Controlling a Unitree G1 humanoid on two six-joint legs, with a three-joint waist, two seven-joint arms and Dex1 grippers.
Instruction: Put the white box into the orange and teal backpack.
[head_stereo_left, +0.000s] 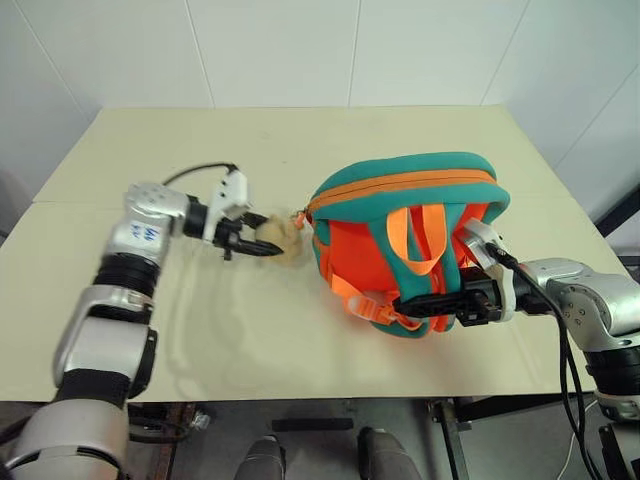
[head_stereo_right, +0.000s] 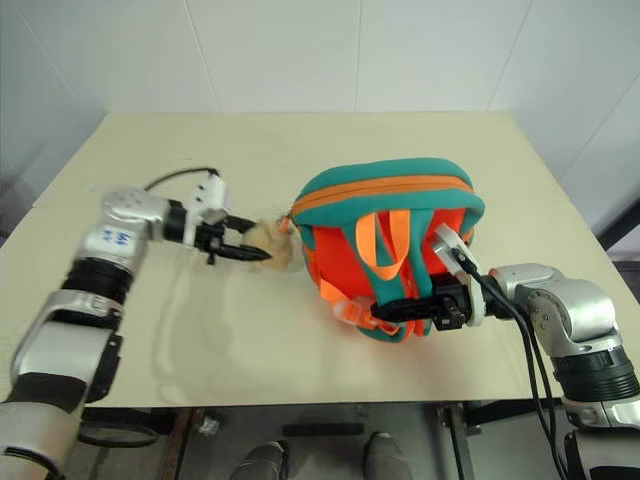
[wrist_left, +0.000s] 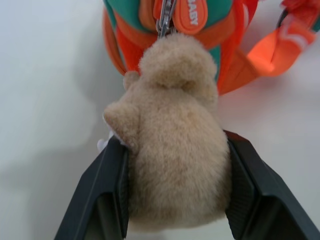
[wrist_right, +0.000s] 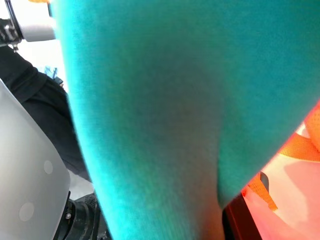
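The orange and teal backpack (head_stereo_left: 400, 190) lies on the table with its straps up and its zip band toward the wall. A tan plush bear (head_stereo_left: 278, 238) hangs from the zip pull (wrist_left: 166, 15) at its left end. My left gripper (head_stereo_left: 262, 245) is shut on the bear, one black finger (wrist_left: 100, 200) pressed against each of its sides. My right gripper (head_stereo_left: 415, 303) is shut on the backpack's teal shoulder strap, beside the orange strap buckle (head_stereo_left: 365, 303). The white box is out of view.
The beige table (head_stereo_left: 300, 140) runs back to a white tiled wall. Its front edge (head_stereo_left: 300, 398) lies just below the backpack. A black cable (head_stereo_left: 570, 380) hangs from my right wrist.
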